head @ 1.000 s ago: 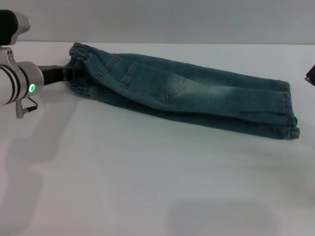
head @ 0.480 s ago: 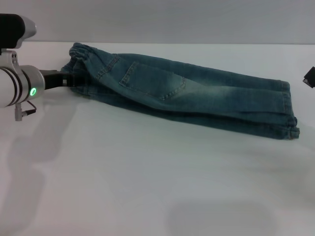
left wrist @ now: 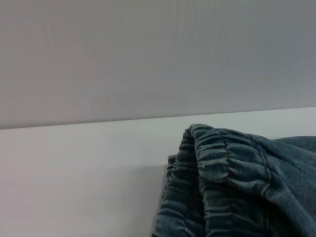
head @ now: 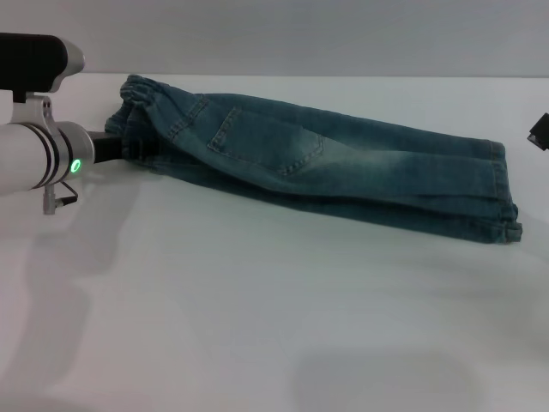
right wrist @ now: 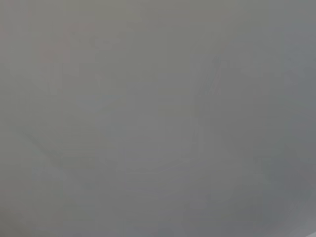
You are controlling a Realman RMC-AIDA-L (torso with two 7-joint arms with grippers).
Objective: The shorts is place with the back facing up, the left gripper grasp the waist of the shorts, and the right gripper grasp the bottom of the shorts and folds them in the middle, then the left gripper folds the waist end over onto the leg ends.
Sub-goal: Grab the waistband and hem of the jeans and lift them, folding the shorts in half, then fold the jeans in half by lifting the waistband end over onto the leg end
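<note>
The blue denim shorts [head: 317, 159] lie folded lengthwise on the white table [head: 257, 326], one back pocket facing up. Their puckered waist [head: 137, 99] is at the far left, and the flat leg hems [head: 506, 193] are at the right. My left gripper [head: 135, 148], black on a silver arm with a green light, reaches in from the left and its tip touches the waist's near edge. The left wrist view shows the gathered waistband [left wrist: 222, 173] close up. Only a black sliver of my right gripper [head: 540, 130] shows at the right edge, apart from the hems.
A grey wall rises behind the table's far edge [left wrist: 74, 126]. The white table runs wide in front of the shorts. The right wrist view is plain grey with nothing to make out.
My left arm has slid to the right, bringing its gripper further against the waist. The shorts have not shifted. The right gripper's sliver has stayed at the right edge.
</note>
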